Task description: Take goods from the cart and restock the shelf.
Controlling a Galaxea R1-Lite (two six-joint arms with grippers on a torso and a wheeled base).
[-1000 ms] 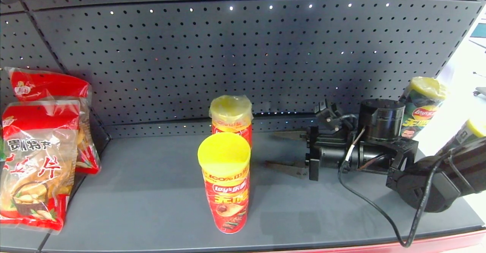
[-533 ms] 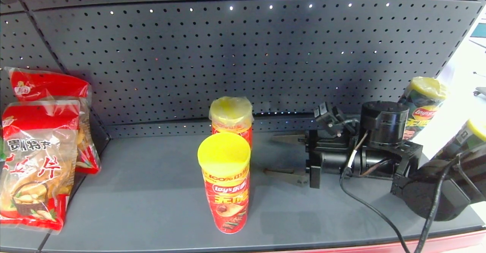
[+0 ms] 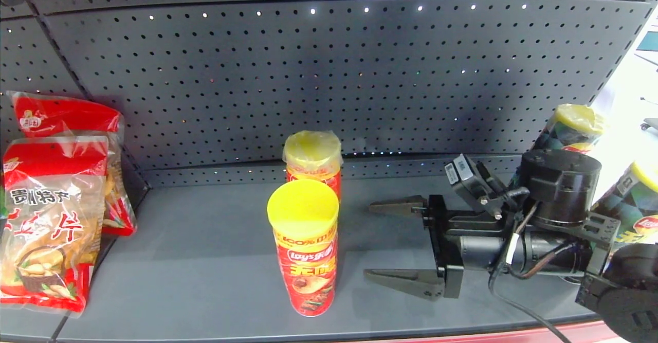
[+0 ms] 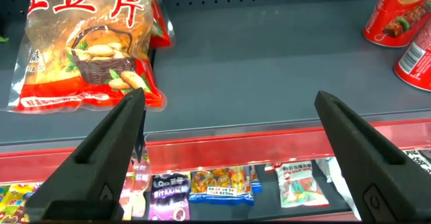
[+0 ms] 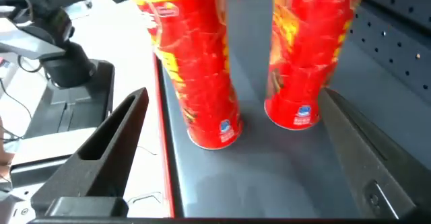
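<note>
Our right end effector gapes wide and empty at 3 o'clock of the front red can, which stands upright on the shelf (a second can at its 12). We should back it out level, without brushing the can.

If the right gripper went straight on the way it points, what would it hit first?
Most likely the front red cardboard chip can with a yellow plastic lid: the open right gripper points at it. The rear red can stands near that line too, and depth is unclear.
</note>
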